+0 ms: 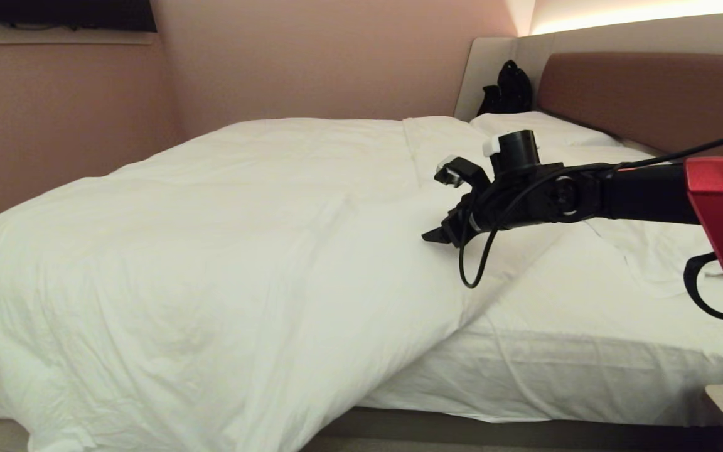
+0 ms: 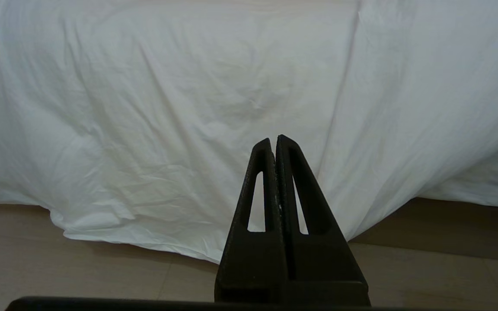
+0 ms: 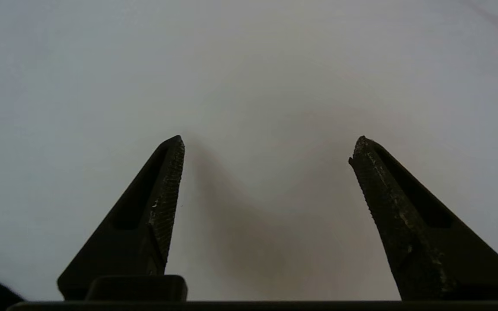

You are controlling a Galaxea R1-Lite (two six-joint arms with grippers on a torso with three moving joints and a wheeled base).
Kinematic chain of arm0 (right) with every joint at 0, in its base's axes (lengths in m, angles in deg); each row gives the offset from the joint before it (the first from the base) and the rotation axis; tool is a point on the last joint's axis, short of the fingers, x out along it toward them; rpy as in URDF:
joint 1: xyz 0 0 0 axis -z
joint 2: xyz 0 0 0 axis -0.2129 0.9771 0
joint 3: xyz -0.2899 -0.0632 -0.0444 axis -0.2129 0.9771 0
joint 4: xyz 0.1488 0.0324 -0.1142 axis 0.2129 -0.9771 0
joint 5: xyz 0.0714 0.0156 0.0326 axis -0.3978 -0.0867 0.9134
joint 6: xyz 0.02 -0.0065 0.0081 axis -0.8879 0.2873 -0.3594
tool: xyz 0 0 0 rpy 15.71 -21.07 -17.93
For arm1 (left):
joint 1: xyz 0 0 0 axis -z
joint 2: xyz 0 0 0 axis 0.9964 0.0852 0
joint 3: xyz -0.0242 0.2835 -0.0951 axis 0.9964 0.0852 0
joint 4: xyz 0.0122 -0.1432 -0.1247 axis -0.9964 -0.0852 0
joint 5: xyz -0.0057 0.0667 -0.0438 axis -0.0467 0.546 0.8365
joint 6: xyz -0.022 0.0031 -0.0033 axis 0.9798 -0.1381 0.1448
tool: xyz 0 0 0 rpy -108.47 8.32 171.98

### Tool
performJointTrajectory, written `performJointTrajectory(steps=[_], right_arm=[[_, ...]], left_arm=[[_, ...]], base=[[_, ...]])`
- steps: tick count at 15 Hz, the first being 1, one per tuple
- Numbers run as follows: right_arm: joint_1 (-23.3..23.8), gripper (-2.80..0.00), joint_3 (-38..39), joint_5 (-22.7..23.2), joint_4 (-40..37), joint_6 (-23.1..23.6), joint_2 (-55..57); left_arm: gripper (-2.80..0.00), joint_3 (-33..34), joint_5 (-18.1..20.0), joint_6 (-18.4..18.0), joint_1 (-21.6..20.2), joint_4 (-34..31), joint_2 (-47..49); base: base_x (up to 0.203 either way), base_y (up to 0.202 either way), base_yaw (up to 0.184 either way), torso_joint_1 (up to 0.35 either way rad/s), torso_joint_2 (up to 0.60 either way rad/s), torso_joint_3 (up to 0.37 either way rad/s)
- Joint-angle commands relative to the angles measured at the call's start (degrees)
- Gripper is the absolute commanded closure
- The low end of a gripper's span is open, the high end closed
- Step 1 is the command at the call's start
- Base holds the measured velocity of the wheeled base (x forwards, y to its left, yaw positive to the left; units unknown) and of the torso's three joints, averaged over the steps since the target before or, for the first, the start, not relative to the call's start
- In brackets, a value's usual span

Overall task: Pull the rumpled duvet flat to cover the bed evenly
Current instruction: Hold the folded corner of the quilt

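White cotton, thick and puffy: the duvet (image 1: 211, 238) lies skewed across the bed (image 1: 524, 433), bunched toward the foot end, with one corner spilling over the near side down to the floor (image 2: 102, 276). Its diagonal edge runs just below my right gripper (image 1: 446, 207), and beyond that edge, toward the headboard (image 1: 650, 94), the thin fitted sheet (image 1: 587, 326) is bare. That uneven lie is why I have the arm reaching out here; I judge the duvet needs drawing up toward the pillow (image 1: 543, 129) behind the gripper.

The right gripper hangs above the duvet's upper part, jaws spread wide with nothing between them. In the right wrist view both fingers (image 3: 162, 207) stand well apart over plain white cloth, casting a soft shadow; I cannot tell whether the tips touch the fabric.

My left gripper (image 2: 273, 140) is parked low, jaws pressed together and empty, pointing at the duvet's overhanging side near the floor.

Farther off, a black bag (image 1: 509, 88) sits by the headboard.
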State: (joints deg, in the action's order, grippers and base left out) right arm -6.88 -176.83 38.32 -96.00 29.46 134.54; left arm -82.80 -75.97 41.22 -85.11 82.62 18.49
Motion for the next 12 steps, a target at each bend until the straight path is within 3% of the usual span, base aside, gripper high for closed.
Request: performJointTrajectory(steps=[1,7,12], right_arm=[[0.0,-2.8,-0.1,0.1,4.5,3.0,1.5],[0.5,-2.8,-0.4,-0.2,8.4,2.9,6.2],[0.6,-2.8,-1.1,-3.2,12.6,1.7,15.4]], left_arm=[[0.0,0.0,0.0,0.0,0.0,0.0,0.0],[0.0,0.0,0.0,0.0,0.0,0.0,0.0],[0.0,0.0,0.0,0.0,0.0,0.0,0.0]], base=[[0.0,0.0,0.0,0.0,0.0,0.0],[0.0,0.0,0.0,0.0,0.0,0.0],[0.0,0.0,0.0,0.0,0.0,0.0]])
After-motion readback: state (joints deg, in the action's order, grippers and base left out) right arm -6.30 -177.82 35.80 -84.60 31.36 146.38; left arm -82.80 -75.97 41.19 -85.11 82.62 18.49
